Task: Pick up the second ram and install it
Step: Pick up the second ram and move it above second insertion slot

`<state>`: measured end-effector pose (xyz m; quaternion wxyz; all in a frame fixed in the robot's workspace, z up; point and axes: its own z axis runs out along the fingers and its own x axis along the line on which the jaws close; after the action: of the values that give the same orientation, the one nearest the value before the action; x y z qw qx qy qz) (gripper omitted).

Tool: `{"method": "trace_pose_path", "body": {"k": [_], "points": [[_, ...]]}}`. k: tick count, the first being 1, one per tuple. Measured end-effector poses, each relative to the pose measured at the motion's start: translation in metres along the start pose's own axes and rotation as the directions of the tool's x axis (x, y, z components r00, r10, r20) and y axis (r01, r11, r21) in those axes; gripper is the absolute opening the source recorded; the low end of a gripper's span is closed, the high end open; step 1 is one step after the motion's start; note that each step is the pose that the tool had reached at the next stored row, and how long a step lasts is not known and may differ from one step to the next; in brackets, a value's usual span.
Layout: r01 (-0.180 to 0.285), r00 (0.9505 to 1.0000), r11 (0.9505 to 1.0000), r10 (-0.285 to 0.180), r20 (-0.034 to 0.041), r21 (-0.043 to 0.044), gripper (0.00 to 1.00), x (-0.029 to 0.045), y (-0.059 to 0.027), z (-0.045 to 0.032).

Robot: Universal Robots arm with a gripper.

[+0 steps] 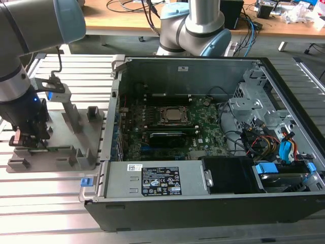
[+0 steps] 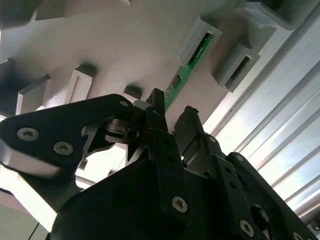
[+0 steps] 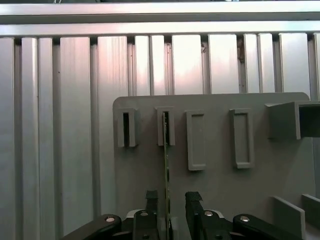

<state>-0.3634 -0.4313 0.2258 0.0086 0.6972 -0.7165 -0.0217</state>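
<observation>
Since the second ram (image 3: 166, 160) stands edge-up in a slot of the grey fixture tray (image 3: 225, 200), both faces are exposed. Gripper (image 3: 172, 196) over the tray, jaws apart, straddling it.

Exterior view high, both wrist views v. close on tray (image 3: 215, 195)

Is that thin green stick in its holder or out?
In: the stick stands on edge, slotted in the grey tray, inside the open claw.

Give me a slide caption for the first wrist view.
Open gripper straddles the second ram, standing on edge in the grey fixture tray.
</observation>
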Motion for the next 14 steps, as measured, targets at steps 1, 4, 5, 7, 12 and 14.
{"method": "trace_pose_path", "body": {"k": [1, 4, 5, 7, 12, 14], "points": [[0.0, 1.0, 1.0, 0.0, 0.0, 0.0001, 0.36, 0.0002, 0.0002, 0.0005], [0.0, 1.0, 1.0, 0.0, 0.0, 0.0, 0.36, 0.0006, 0.0005, 0.0039], [0.0, 1.0, 1.0, 0.0, 0.0, 0.0, 0.36, 0.0006, 0.0004, 0.0048], [0.0, 1.0, 1.0, 0.0, 0.0, -0.0001, 0.36, 0.0007, 0.0002, 0.0072], [0.0, 1.0, 1.0, 0.0, -0.0001, -0.0001, 0.36, 0.0009, -0.0001, 0.0158], [0.002, 1.0, 1.0, -0.002, -0.0001, -0.0001, 0.36, 0.001, -0.0002, 0.0198]]}}
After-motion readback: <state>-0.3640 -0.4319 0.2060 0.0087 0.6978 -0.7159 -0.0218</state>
